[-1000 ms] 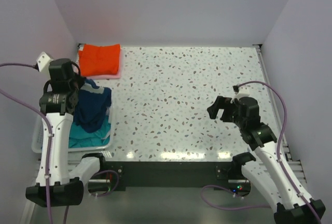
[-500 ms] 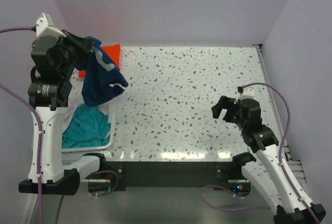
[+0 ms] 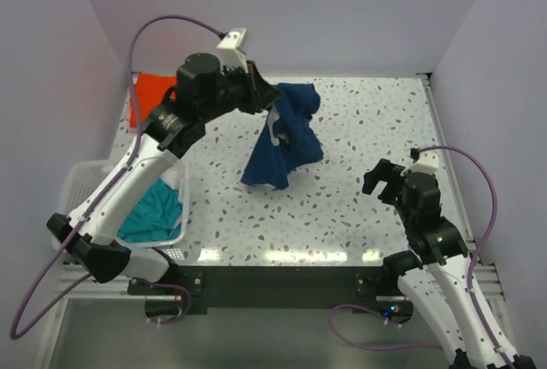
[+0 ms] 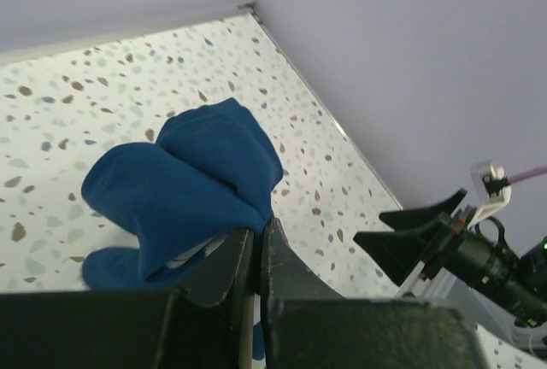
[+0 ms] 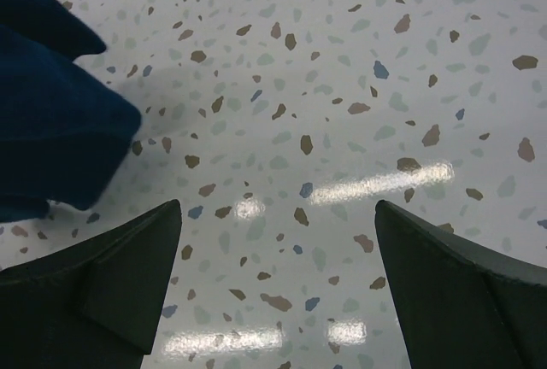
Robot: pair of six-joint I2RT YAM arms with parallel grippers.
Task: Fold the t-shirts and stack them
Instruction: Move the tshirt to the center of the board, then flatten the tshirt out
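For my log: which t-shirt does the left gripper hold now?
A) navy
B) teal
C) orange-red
A: the left gripper is shut on the navy t-shirt, out over the table; the teal t-shirt lies in the basket, the orange-red t-shirt at the far left corner.

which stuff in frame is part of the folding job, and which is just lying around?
Job:
- crumpled navy cloth t-shirt, hanging from the shut left gripper
- folded orange-red cloth t-shirt
- bunched teal cloth t-shirt

Lying about:
- white slatted plastic basket, holding the teal shirt
- speckled tabletop
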